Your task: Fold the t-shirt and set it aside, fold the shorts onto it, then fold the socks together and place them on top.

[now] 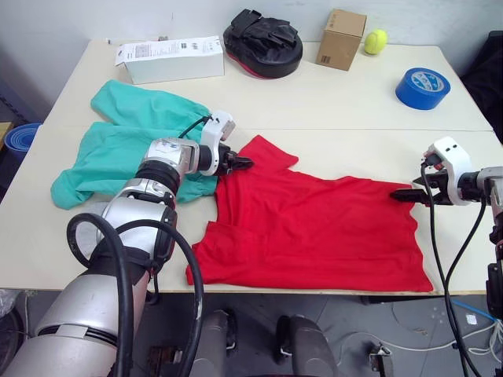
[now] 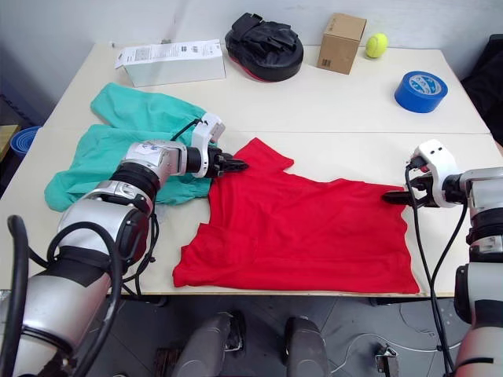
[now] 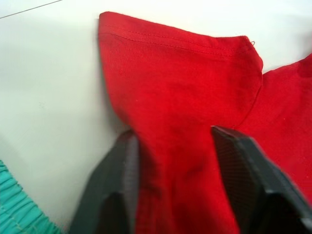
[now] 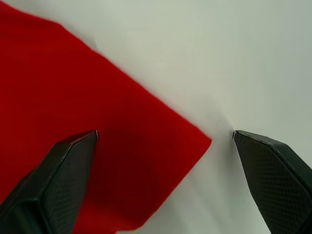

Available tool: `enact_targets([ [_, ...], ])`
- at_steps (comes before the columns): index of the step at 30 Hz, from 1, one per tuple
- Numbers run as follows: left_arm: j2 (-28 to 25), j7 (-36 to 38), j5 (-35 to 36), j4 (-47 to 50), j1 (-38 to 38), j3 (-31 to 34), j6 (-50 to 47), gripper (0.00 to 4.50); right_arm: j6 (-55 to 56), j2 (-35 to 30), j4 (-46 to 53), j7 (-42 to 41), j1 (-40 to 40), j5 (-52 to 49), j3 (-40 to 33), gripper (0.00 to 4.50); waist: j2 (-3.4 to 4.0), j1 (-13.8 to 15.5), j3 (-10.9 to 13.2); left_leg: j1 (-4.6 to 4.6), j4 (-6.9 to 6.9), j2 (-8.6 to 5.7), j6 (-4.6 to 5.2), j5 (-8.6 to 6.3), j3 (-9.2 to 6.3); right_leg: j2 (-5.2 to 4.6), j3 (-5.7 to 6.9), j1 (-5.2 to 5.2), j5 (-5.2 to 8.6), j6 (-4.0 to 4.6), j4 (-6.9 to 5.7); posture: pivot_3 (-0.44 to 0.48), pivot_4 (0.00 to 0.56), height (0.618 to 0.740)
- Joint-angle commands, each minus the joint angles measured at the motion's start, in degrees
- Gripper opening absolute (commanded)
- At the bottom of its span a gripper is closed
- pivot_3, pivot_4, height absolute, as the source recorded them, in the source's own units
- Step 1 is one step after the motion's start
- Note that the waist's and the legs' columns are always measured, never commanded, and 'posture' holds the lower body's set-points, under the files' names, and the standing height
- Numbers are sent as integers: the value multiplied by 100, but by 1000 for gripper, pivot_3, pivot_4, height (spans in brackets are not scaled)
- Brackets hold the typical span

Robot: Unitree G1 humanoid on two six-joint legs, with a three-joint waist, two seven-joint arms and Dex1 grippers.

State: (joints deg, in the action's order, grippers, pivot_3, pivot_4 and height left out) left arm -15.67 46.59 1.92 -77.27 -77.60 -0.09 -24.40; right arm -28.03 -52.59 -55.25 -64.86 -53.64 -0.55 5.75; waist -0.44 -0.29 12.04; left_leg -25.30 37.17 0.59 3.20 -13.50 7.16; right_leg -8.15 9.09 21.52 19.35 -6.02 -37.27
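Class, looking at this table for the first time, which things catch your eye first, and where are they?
The red t-shirt lies spread across the near table, with the left pincer at its sleeve and the right pincer open at its far corner. Teal shorts lie crumpled to its left.

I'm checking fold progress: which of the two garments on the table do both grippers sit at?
The red t-shirt: the left gripper straddles its sleeve, the right gripper its far corner. The teal shorts lie untouched beside it.
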Motion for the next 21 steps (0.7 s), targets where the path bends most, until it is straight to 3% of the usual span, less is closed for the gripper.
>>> enact_targets([
  [1,3,75,-54,63,-35,110,1,988,-28,23,-129,-61,-66,21,-81,4130,0,2,0,0,0,0,0,0,0,0,0,0,0,0,-1,0,150,740],
  [4,6,83,-63,67,-30,146,0,19,-166,108,-233,27,-98,-81,-233,3244,0,1,0,0,2,0,0,0,-1,-1,0,0,0,0,-3,0,150,740],
  [13,-59,297,-75,116,-52,222,128,0,-179,181,-228,63,-107,-235,-570,117,0,-8,0,2,3,0,-1,1,0,0,-1,0,0,0,-10,0,150,740],
  [21,-332,1252,-37,357,-77,216,813,0,612,-17,725,-736,544,-692,-911,48,0,5,0,2,4,-1,-1,1,2,0,-1,1,0,0,-11,0,150,740],
])
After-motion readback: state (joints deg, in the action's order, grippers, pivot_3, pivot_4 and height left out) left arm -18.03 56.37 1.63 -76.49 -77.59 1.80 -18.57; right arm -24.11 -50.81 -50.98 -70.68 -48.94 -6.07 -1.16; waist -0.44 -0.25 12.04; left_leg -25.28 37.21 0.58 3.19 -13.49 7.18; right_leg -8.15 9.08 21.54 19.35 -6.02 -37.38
